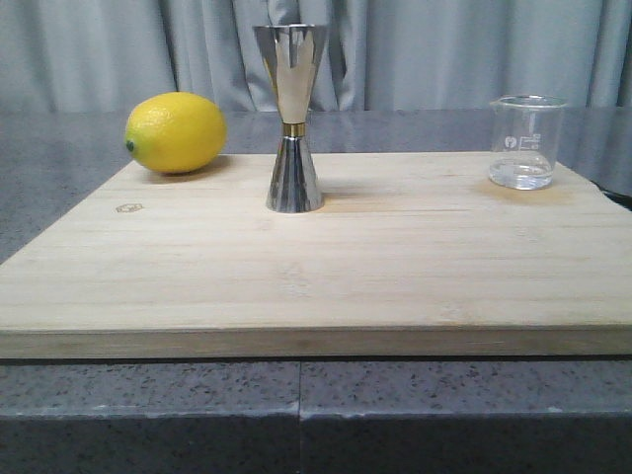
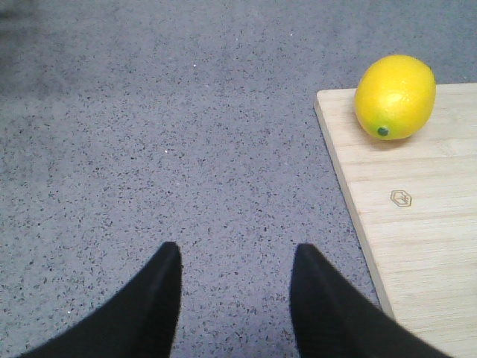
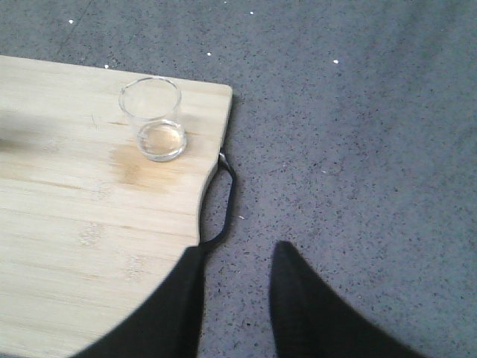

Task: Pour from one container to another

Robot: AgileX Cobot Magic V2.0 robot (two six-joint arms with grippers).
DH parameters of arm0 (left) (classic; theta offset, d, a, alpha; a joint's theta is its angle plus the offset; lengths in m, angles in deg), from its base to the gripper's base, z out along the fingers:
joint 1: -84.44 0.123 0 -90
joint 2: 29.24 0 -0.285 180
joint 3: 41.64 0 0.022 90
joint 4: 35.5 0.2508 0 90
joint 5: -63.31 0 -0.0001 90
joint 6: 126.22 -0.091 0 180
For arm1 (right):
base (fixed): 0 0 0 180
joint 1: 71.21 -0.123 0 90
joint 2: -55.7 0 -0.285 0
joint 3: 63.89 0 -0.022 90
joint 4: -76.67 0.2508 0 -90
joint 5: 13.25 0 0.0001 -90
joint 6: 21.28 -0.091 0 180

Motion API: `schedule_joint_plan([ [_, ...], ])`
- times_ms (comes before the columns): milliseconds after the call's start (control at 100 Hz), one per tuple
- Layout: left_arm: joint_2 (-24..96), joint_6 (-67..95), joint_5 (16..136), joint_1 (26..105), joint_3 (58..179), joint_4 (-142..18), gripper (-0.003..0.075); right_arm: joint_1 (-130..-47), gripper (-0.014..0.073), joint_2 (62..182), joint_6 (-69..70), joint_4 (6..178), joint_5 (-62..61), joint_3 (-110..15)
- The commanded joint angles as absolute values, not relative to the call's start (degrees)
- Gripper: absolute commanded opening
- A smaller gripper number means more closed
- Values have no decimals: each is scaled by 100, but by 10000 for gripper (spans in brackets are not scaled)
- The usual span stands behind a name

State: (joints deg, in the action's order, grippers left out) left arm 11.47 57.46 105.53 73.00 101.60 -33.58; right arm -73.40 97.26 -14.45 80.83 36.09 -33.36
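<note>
The small clear glass beaker (image 1: 526, 141) stands upright at the back right of the wooden board (image 1: 316, 267), with a little clear liquid in its bottom; the right wrist view also shows the beaker (image 3: 153, 119). The tall steel jigger (image 1: 292, 118) with a gold waist band stands upright at the board's back centre. My left gripper (image 2: 235, 257) hovers open over the grey counter, left of the board. My right gripper (image 3: 237, 253) is open beside the board's right edge, short of the beaker, holding nothing. Neither gripper shows in the front view.
A yellow lemon (image 1: 176, 132) lies at the board's back left corner, and the lemon (image 2: 395, 97) shows in the left wrist view too. A black loop handle (image 3: 223, 205) sticks out from the board's right edge. Speckled grey counter (image 2: 149, 149) surrounds the board; a curtain hangs behind.
</note>
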Motion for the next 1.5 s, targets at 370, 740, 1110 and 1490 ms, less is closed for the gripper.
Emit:
schedule_joint_plan([
  [370,1161,5814,10093,7309,10307,-3340,-19,-7306,-72,9733,-1451,8048,3160,-3484],
  [740,-145,5814,8378,7959,8535,-3302,-19,-7306,-71,9733,-1451,8048,3160,-3484],
  [1110,-1712,5814,6386,8119,6305,-3302,-19,-7306,-72,9733,-1451,8048,3160,-3484],
  [1490,-2306,5814,5854,8226,5929,-3302,-19,-7306,-71,9733,-1451,8048,3146,-3484],
])
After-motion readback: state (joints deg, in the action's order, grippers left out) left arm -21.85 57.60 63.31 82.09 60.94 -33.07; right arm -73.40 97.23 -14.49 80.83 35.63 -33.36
